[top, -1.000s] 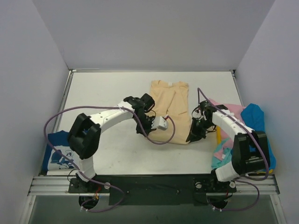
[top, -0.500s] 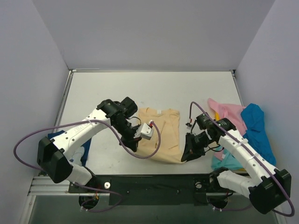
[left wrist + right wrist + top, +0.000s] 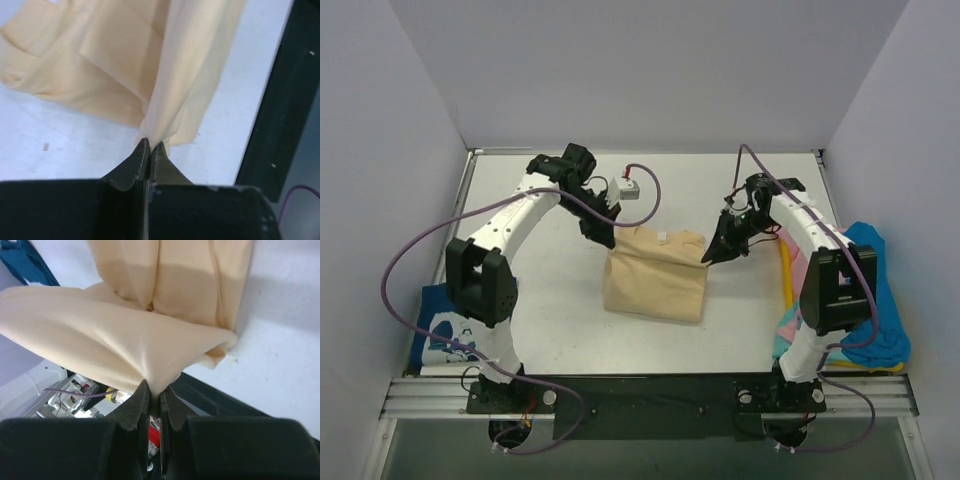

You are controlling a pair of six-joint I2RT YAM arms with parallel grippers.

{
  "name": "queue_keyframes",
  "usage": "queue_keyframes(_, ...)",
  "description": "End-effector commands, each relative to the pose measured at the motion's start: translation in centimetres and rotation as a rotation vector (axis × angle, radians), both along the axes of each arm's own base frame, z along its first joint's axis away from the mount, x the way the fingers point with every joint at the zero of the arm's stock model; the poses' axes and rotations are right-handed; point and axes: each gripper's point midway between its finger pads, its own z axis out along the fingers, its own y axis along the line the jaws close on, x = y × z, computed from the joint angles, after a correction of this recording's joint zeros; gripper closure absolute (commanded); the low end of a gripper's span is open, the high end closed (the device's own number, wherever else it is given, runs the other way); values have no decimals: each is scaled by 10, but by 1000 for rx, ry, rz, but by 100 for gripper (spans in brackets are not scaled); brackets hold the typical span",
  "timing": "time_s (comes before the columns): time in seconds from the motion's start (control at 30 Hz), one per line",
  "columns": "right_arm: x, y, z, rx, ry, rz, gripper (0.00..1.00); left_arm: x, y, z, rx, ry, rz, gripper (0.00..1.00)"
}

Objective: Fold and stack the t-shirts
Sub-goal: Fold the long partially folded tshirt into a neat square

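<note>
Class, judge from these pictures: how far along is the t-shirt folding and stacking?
Done: possibly the navy printed tee, lying at the left. In hand: left gripper and right gripper each pinch the tan tee, raised mid-fold. Left: the crumpled heap of tees at the right.

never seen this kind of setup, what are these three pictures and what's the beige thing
Two white-and-black robot arms, the left arm and the right arm, are bolted at the near edge of a white table. The wide picture comes from a fixed camera above and behind them; the other two come from a camera on each wrist. The beige thing is a soft tan cloth t-shirt, partly folded. The left gripper and the right gripper are each shut on a corner of its bottom hem, holding that edge up while the rest lies on the table. A navy t-shirt with white print lies at the left; a bright blue t-shirt sits in a heap at the right.
</note>
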Motion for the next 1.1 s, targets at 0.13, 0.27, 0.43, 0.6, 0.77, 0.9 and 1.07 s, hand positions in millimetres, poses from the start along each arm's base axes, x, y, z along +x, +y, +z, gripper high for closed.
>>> queue_keyframes(0.13,73,-10,-10,11,-10,-114,100,99,-14,-8,-23,-40,142,100)
queue_keyframes(0.27,101,-17,-21,1,-9,-192,100,122,-22,-16,-36,-53,171,100)
queue_keyframes(0.43,127,-28,-37,-9,-18,-295,100,162,-37,-17,-80,-131,245,100)
queue_keyframes(0.6,172,-33,-51,-28,-63,-366,99,183,-40,-41,-62,-143,291,98)
queue_keyframes(0.77,218,-52,-78,-110,-112,-458,78,234,-37,-57,-42,-265,456,66)
queue_keyframes(0.9,249,-61,-82,-138,-169,-496,72,285,-26,-48,-16,-408,617,49)
queue_keyframes(1.07,267,-74,-39,-198,-362,-440,72,298,-19,-30,-10,-433,679,46)
